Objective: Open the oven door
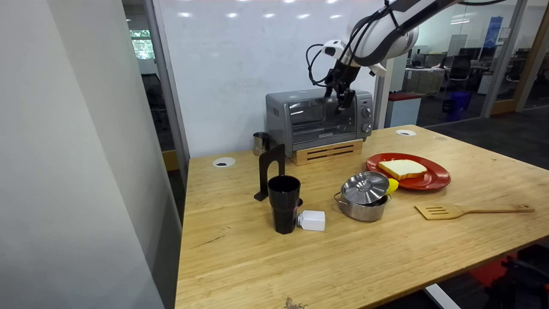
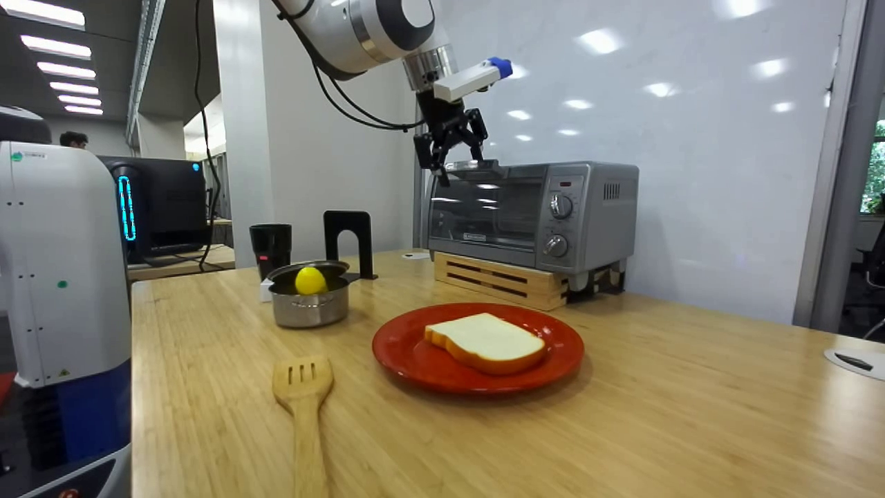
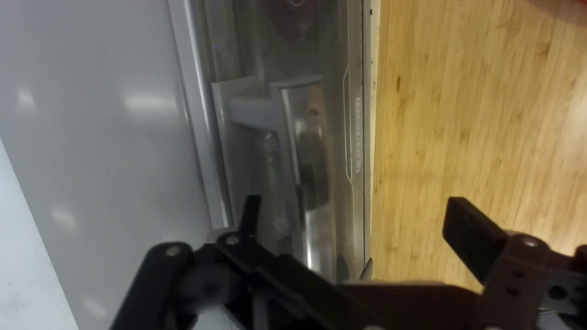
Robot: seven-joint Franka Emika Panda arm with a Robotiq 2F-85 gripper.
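The oven door (image 1: 315, 122) is the dark glass front of the silver toaster oven and looks shut; it also shows in an exterior view (image 2: 456, 216). Its handle bar (image 2: 485, 168) runs along the upper front. In the wrist view, the handle (image 3: 293, 133) stands out from the glass. My gripper (image 1: 336, 102) is open and points down at the upper front of the oven, close to the handle; it also shows in an exterior view (image 2: 459, 168). In the wrist view, the jaws (image 3: 355, 206) are wide apart, one finger over the door, one over the table. I cannot tell whether they touch the handle.
The oven stands on a slatted wooden base (image 1: 328, 152) against a whiteboard (image 1: 231, 77). A red plate (image 2: 415, 370) with bread, a metal pot (image 1: 364, 211), a wooden spatula (image 1: 446, 211), a black cup (image 1: 284, 206), a white bottle (image 1: 312, 220) and a black bookend (image 1: 263, 171) stand in front.
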